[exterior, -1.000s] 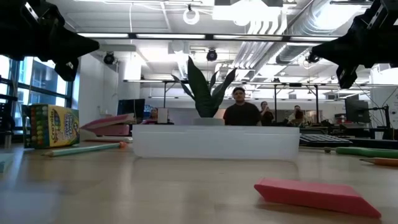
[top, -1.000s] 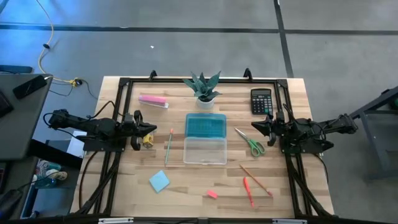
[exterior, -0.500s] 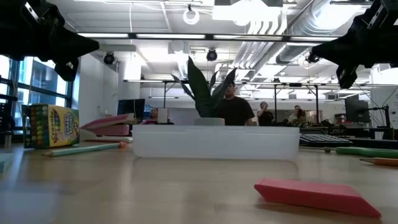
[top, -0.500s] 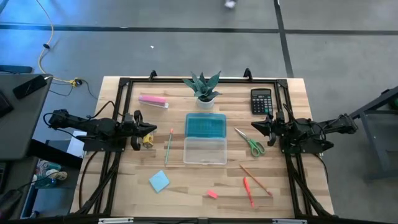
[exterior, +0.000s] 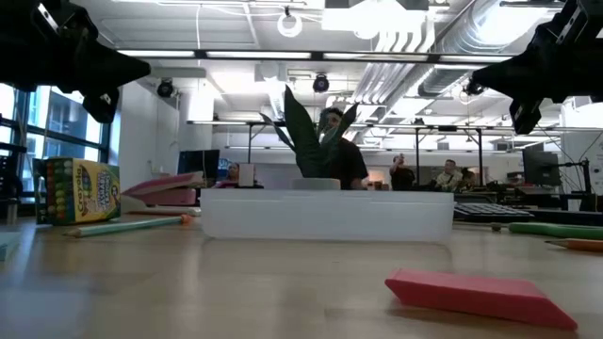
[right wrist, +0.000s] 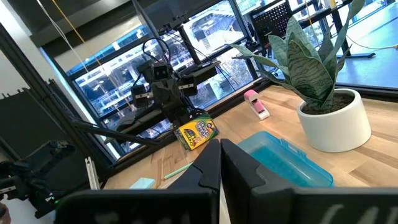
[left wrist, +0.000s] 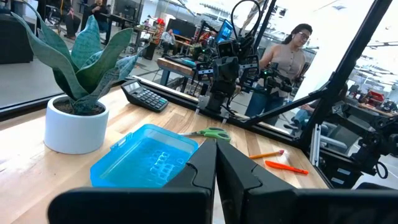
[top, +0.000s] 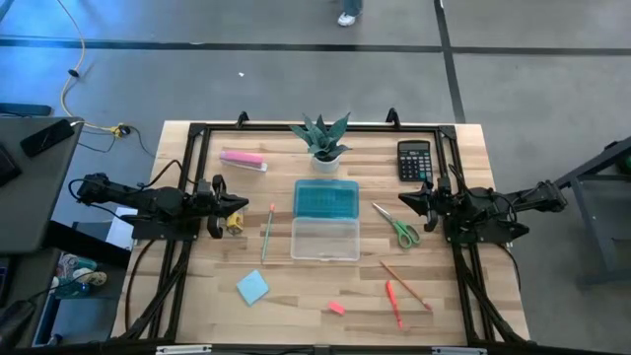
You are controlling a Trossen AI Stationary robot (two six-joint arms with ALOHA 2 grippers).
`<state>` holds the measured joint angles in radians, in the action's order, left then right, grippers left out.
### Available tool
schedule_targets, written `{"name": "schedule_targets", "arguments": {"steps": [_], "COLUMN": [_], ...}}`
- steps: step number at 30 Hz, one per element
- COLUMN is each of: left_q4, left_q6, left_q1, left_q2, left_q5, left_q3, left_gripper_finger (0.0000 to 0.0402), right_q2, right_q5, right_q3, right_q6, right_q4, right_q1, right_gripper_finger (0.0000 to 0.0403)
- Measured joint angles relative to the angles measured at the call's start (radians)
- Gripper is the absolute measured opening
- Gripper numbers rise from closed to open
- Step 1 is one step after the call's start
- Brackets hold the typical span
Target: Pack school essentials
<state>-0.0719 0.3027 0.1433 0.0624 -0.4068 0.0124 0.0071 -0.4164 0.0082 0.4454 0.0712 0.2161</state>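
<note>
An open pencil case lies mid-table, blue lid (top: 326,200) toward the far edge, clear tray (top: 325,240) nearer. On the left lie a green pencil (top: 266,235), the crayon box (top: 235,224) and the light-blue notepad (top: 252,288). The pink eraser (top: 336,308) lies near the front edge. Green-handled scissors (top: 397,227), a reddish pencil (top: 406,286) and a red pen (top: 393,302) lie on the right. My left gripper (top: 240,204) hovers shut above the crayon box. My right gripper (top: 404,200) hovers shut beside the scissors. Both touch nothing.
A potted plant (top: 322,140) stands at the far edge behind the case. The black calculator (top: 414,160) sits far right, and a pink-and-white bar (top: 243,160) far left. Black frame rails run along the table's sides. People move in the room beyond (exterior: 334,155).
Both arms and all the table's things have kept still. In the room behind the table, a person has walked leftward and now stands partly behind the plant's leaves.
</note>
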Motion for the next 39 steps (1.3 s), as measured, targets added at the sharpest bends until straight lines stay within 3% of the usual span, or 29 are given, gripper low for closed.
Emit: {"name": "schedule_targets", "arguments": {"steps": [12,32,39], "left_q4": [0.000,-0.001,-0.001], "left_q6": [0.002,0.166,0.168], "left_q1": [0.000,0.000,0.000], "left_q2": [0.000,0.000,0.000], "left_q5": [-0.020,-0.027,-0.024], "left_q3": [0.000,0.000,0.000], "left_gripper_finger": [0.0000,0.0001,0.0001], "right_q2": [0.000,0.000,0.000], "right_q5": [0.000,0.000,-0.003], "right_q3": [0.000,0.000,0.000], "right_q6": [0.000,0.000,0.153], "right_q4": [0.000,0.000,0.000], "right_q1": [0.000,0.000,0.000], "right_gripper_finger": [0.0000,0.0000,0.0000]}}
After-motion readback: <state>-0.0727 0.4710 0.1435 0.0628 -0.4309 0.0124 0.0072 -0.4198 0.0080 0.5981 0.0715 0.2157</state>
